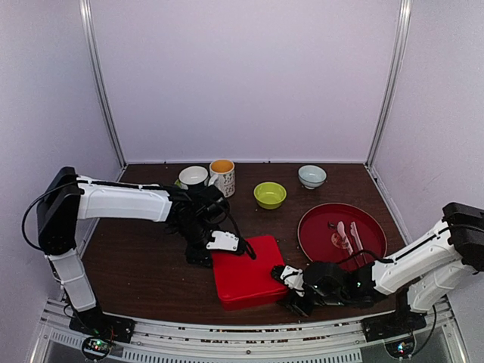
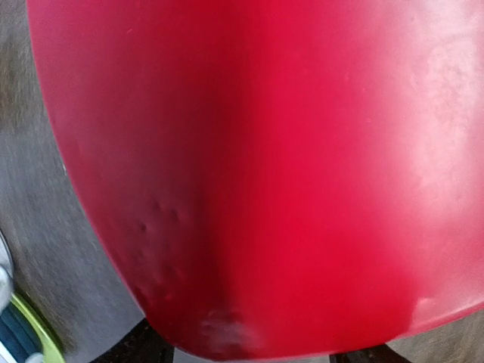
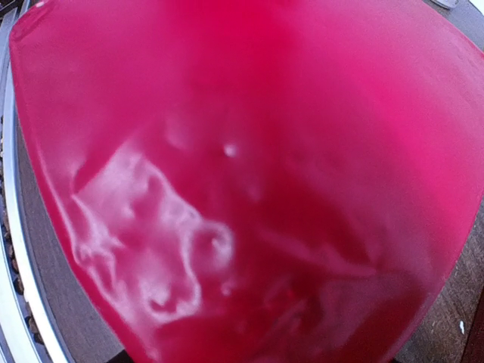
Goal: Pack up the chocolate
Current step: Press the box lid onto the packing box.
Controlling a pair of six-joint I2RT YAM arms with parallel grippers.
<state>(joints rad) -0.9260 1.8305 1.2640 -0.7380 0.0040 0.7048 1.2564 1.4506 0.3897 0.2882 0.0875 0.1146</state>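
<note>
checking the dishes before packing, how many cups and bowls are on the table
4: a white cup and a patterned mug at back left, a green bowl mid-table, a pale bowl at back right. The left arm may hide another.

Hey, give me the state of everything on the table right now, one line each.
Red box: closed, lying flat.
Left gripper: at box's left edge, grip unclear.
Right gripper: at box's right corner, grip unclear.
Green bowl: upright, empty.
Mug: upright.
Round tray: holding pink-handled utensils, chocolate.
</note>
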